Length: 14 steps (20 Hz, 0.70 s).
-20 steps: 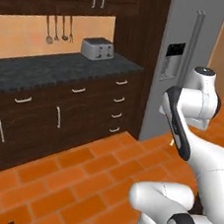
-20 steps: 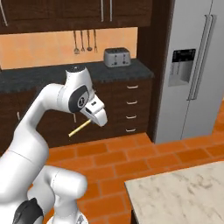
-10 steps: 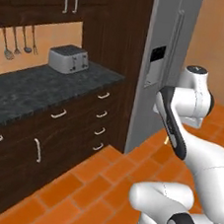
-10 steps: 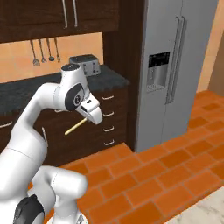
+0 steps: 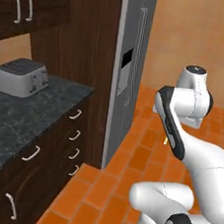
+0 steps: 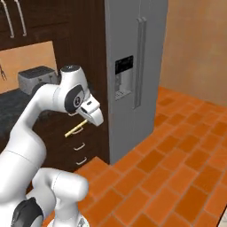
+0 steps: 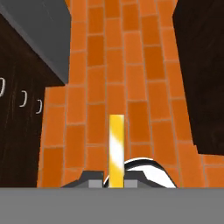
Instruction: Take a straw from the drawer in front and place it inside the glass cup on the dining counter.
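Base swung right; straw (image 6: 75, 128) slanting down-left from clamped jaws.

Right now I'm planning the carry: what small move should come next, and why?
Probably keep the hand shut on the straw and keep turning the base: ahead are a fridge, dark cabinets and brick floor.

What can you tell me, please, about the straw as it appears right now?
The straw is a thin, straight, pale yellow stick with a faint white band, plastic by its look. It is clamped near one end in the shut end effector, its free length slanting down and away. It hangs in mid-air above the orange brick floor, touching nothing else.
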### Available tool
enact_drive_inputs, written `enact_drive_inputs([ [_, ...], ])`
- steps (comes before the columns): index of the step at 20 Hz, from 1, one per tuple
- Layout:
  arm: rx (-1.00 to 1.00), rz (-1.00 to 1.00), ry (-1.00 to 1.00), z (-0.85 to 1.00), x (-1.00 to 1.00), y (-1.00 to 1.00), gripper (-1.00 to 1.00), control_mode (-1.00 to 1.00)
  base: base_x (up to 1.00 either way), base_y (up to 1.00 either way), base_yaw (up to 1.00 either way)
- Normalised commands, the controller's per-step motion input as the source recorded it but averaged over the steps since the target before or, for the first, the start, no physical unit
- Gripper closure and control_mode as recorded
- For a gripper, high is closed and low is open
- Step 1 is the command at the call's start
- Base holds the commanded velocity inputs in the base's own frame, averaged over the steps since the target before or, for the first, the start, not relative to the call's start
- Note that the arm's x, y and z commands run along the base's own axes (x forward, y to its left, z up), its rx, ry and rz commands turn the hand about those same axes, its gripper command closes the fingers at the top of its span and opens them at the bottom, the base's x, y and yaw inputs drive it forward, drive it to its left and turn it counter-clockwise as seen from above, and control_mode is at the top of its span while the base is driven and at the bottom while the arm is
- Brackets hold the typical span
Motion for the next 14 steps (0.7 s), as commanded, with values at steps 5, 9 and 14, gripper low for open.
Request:
enact_drive_inputs([
  [5,0.0,0.0,0.0,0.0,0.0,0.0,1.0,1.0,0.96,0.04,-0.48],
  [9,0.0,0.0,0.0,0.0,0.0,0.0,1.0,1.0,1.0,-0.12,-0.32],
  [14,0.0,0.0,0.0,0.0,0.0,0.0,1.0,1.0,1.0,-0.13,-0.23],
])
